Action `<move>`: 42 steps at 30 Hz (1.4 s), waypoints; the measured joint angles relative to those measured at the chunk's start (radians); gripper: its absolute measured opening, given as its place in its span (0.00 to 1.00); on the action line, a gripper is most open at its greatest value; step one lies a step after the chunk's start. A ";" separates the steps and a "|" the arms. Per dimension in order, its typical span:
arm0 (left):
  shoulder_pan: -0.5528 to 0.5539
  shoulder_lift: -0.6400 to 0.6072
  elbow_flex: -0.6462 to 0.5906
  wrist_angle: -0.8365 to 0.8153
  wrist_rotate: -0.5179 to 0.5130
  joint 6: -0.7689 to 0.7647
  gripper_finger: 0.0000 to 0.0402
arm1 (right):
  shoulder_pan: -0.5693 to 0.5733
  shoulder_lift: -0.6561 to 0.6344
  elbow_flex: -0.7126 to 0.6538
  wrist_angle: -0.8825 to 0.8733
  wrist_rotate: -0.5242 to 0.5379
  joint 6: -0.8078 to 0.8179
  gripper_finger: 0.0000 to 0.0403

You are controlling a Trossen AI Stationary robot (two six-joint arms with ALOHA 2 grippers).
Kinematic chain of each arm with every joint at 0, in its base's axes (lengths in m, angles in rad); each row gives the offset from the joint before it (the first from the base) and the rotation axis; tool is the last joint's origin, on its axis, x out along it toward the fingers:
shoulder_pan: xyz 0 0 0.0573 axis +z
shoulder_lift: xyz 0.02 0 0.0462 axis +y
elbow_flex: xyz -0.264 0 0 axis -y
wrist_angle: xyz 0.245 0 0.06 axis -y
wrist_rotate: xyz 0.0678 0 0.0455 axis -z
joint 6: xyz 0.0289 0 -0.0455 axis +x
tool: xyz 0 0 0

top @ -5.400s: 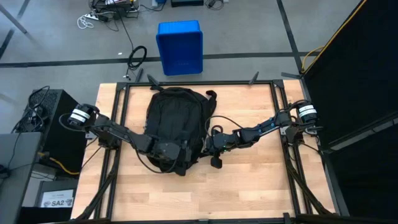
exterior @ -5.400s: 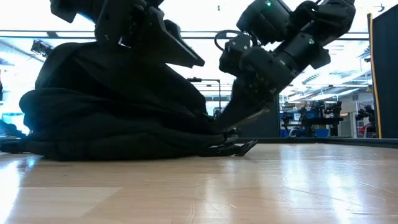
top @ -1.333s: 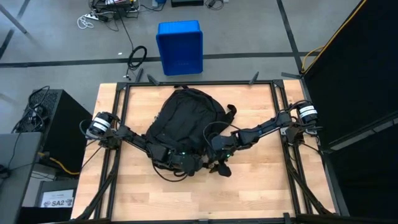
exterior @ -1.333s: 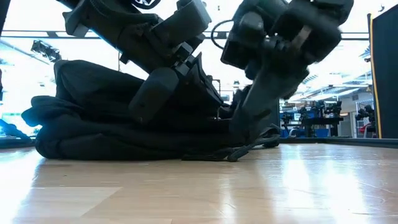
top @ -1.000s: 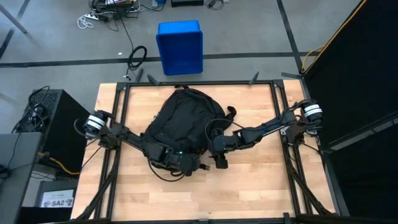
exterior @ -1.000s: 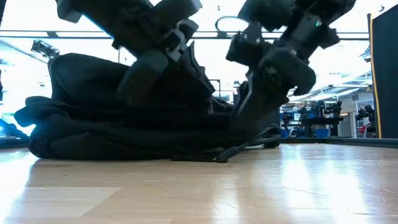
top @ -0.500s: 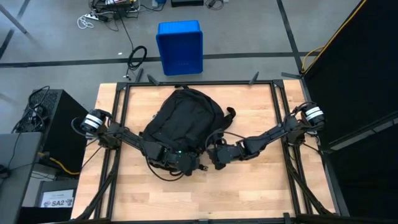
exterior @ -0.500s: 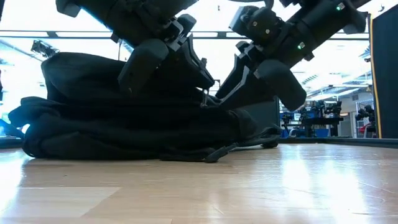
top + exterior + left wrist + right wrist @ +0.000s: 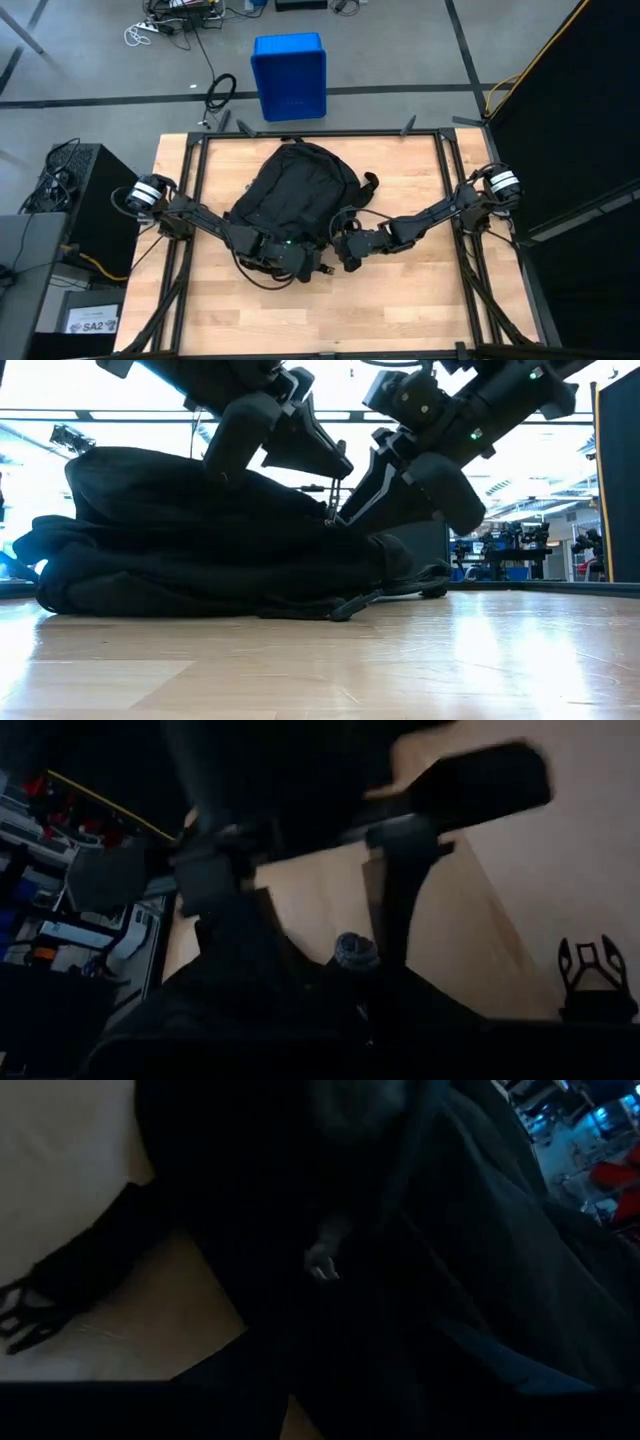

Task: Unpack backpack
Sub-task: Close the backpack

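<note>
The wooden bench (image 9: 400,300) is carrying the black backpack (image 9: 295,195), which is lying flat near the middle, its rounded top toward the far edge and a strap (image 9: 355,603) trailing onto the wood. My left claw (image 9: 305,262) is pressing at the pack's near end, and my right claw (image 9: 350,250) is sitting just beside it; for both, I cannot tell whether they are gripping anything.

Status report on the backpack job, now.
Left gripper and right gripper both at backpack's near end. Backpack flat on table, nothing unpacked. No obstruction.
</note>
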 joint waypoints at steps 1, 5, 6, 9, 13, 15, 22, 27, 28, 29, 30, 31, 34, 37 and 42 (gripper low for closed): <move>-0.001 0.000 0.000 0.003 0.001 -0.001 0.00 | -0.009 0.000 0.000 -0.002 -0.011 0.000 0.42; -0.009 0.000 0.000 0.004 0.006 -0.002 0.00 | -0.039 0.000 0.000 -0.005 -0.056 0.012 0.41; -0.013 0.000 0.000 0.007 0.006 -0.002 0.00 | -0.046 0.000 0.000 -0.005 -0.062 0.012 0.40; -0.023 -0.002 0.005 0.017 0.008 0.000 0.00 | -0.064 0.000 0.000 -0.009 -0.081 0.012 0.36; -0.039 -0.004 0.048 -0.061 0.005 -0.001 0.00 | -0.077 0.000 0.000 -0.031 -0.082 0.012 0.23; -0.051 -0.004 0.073 -0.118 -0.009 -0.002 0.00 | -0.076 0.000 0.000 -0.049 -0.078 0.011 0.11; -0.107 -0.014 0.116 -0.316 -0.006 -0.081 0.00 | -0.064 -0.003 -0.001 -0.196 0.073 0.069 0.00; -0.139 -0.015 0.115 -0.391 -0.019 -0.166 0.00 | -0.067 -0.016 -0.001 -0.272 0.099 0.147 0.00; -0.140 -0.015 0.115 -0.386 -0.019 -0.185 0.00 | -0.067 -0.016 -0.001 -0.267 0.092 0.148 0.00; -0.140 -0.015 0.115 -0.376 -0.020 -0.208 0.00 | -0.067 -0.016 -0.001 -0.254 0.084 0.147 0.00; -0.140 -0.015 0.111 -0.354 -0.020 -0.231 0.00 | -0.067 -0.016 -0.001 -0.235 0.072 0.147 0.00; -0.135 -0.015 0.106 -0.331 -0.021 -0.244 0.00 | -0.067 -0.016 -0.002 -0.214 0.054 0.147 0.00; -0.128 -0.014 0.100 -0.293 -0.026 -0.251 0.00 | -0.067 -0.016 -0.002 -0.131 0.013 0.142 0.00; -0.136 -0.014 0.100 -0.270 -0.069 -0.235 0.00 | -0.072 -0.016 -0.002 -0.033 -0.037 0.139 0.00; -0.203 -0.013 0.099 -0.279 -0.427 -0.063 0.00 | -0.119 -0.016 -0.002 0.099 -0.131 0.206 0.00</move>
